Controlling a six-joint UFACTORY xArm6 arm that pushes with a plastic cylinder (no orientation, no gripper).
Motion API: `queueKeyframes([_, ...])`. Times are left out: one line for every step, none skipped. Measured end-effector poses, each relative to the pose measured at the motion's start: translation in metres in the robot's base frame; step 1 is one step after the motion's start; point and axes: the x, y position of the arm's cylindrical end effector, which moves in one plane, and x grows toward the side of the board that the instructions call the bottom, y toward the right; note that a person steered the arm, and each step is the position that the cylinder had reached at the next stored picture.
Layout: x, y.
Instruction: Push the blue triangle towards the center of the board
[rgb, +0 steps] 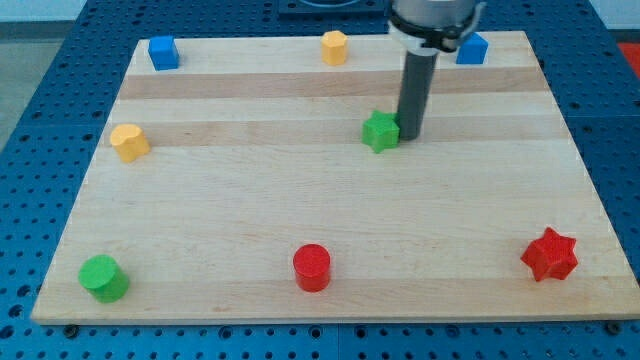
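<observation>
Near the middle of the wooden board (330, 215), a little toward its top edge, my tip (411, 135) stands on the wood, touching or nearly touching the right side of the green star (380, 131). No gripper is fitted here, only the straight dark rod, so nothing is spread, pressed together or pinched. At the top right corner sits the blue triangle (472, 48), partly hidden behind the arm's upper body, well apart from my tip. By the top left corner sits a blue cube (163, 52), and along the top edge a yellow hexagonal block (334, 47). Close to the left edge lies a yellow block (129, 142) of rounded, lobed shape. Along the bottom edge are a green cylinder (104, 277) at the left corner, a red cylinder (311, 267) midway, and a red star (550, 255) toward the right corner.
</observation>
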Motion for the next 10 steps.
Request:
queueKeyframes([-0.014, 0.011])
queueKeyframes([-0.066, 0.067])
queueKeyframes([-0.118, 0.140])
queueKeyframes([-0.141, 0.211])
queueKeyframes([-0.171, 0.193])
queueKeyframes([-0.171, 0.153])
queueKeyframes([-0.170, 0.116])
queueKeyframes([-0.154, 0.110])
queueKeyframes([-0.144, 0.117])
queueKeyframes([-0.143, 0.099])
